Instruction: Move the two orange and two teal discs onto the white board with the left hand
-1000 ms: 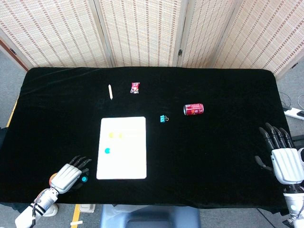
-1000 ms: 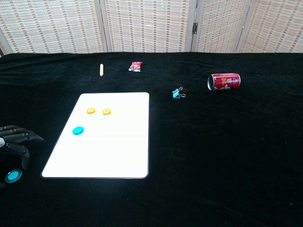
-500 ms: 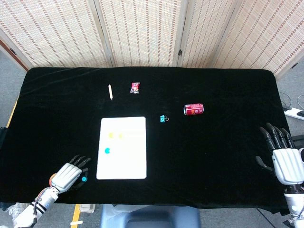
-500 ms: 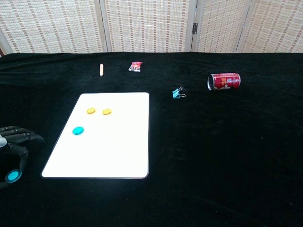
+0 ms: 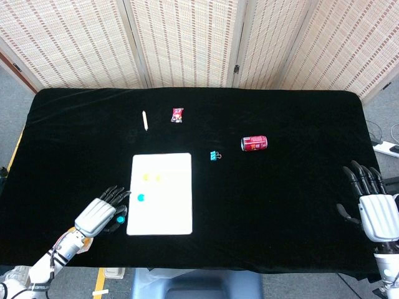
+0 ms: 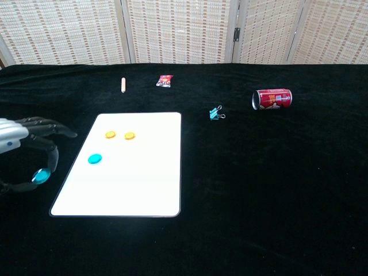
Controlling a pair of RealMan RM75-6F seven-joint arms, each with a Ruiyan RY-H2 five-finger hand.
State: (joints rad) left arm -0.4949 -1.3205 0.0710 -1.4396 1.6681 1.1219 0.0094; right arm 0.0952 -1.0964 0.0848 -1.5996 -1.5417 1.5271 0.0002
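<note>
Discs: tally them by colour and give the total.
Orange discs: 2, on the white board — one, another.
Teal discs: 2 — one on the board, one held in the left hand.
Total: 4.

Both hands share one build. The left hand (image 5: 98,215) has a smooth silver-grey shell over its back, and black segmented fingers (image 5: 116,194) run out from the shell's front edge. Behind the shell, away from the fingers, the wrist passes over an orange object on the table, followed by a pale forearm with dark bands and thin cabling. The right hand (image 5: 376,215) has the same light shell with black fingers (image 5: 363,177) beyond it and a grey ribbed wrist behind.
</note>
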